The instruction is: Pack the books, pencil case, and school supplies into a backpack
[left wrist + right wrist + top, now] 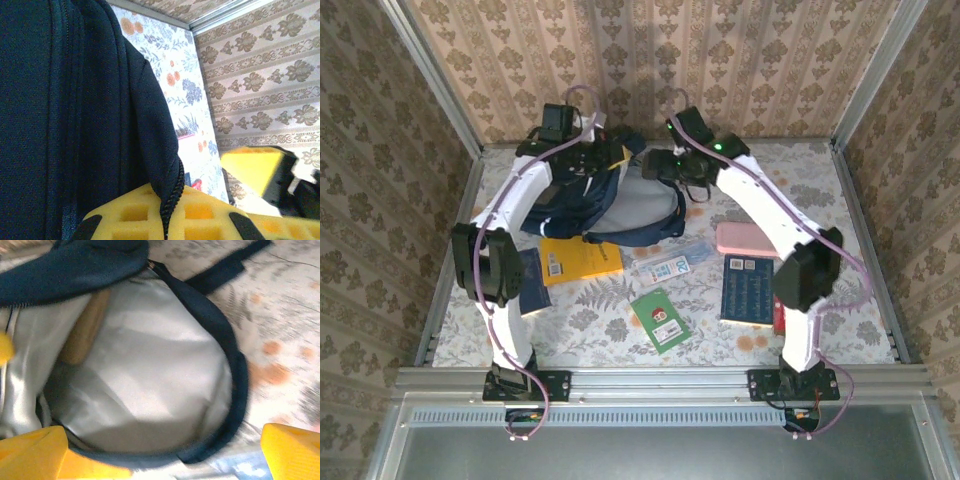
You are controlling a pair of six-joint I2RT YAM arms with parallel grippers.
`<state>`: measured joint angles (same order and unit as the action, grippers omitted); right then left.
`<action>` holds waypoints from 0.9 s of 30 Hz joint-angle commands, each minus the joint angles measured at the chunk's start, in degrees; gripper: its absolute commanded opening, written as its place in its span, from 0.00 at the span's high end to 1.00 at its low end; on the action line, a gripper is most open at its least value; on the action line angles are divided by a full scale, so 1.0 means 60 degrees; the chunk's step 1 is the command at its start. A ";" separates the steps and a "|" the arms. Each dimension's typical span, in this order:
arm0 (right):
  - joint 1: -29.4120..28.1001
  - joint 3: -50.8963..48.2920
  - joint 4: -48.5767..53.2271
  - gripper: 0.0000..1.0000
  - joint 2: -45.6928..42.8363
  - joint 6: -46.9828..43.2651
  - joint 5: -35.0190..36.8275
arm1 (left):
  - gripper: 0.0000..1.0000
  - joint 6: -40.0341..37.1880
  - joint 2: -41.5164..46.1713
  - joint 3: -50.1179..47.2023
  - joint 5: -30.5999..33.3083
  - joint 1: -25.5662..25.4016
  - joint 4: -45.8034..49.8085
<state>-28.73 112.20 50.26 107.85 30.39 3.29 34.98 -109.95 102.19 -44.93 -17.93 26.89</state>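
Counted four books on the flowered table (590, 335). Nearest, found one green book (658, 318), lying tilted. Next, met one right-hand navy book (748, 290), long side running near to far, and one left-hand navy book (532, 282), half hidden behind the left arm. Saw one red pack (778, 318) just beside the right-hand navy book, mostly covered by the right arm. Further back, noted one yellow book (580, 260) just beside the backpack's near edge, one blue-and-white packet (668, 265) lying roughly left to right, and one pink box (745, 238). Farthest, at the middle back, found one backpack (610, 205) lying flat, mouth gaping rightward, grey lining bare. Could not make out its long axis under the arms. Spotted one tan roll (85, 330) inside, blurred. Found the right gripper (162, 445) over the mouth, jaws wide, holding nothing. Found the left gripper (210, 192) with fingers closed, the zipper edge pinched between them.
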 commanded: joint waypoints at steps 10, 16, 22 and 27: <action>0.0873 -0.6573 0.0335 0.03 -0.4265 -0.0255 0.0241 | 1.00 0.0230 0.0924 -0.1542 0.0249 -0.0614 -0.1835; 0.2289 -0.9191 -0.0366 0.07 -0.4962 0.0484 -0.1274 | 1.00 0.0092 0.1342 -0.2345 0.0499 -0.0697 -0.2152; 0.1545 -0.9448 -0.0711 0.00 -0.4240 0.0105 -0.1634 | 1.00 -0.0368 0.1633 -0.2591 0.0831 -0.0805 -0.1935; -0.0985 -0.8672 -0.0835 0.00 -0.3151 -0.0294 -0.1328 | 1.00 -0.0280 0.1637 -0.2660 0.0830 -0.0805 -0.2005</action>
<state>-28.95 57.58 46.61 86.02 30.55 -3.62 34.68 -103.39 86.59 -39.16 -22.48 16.62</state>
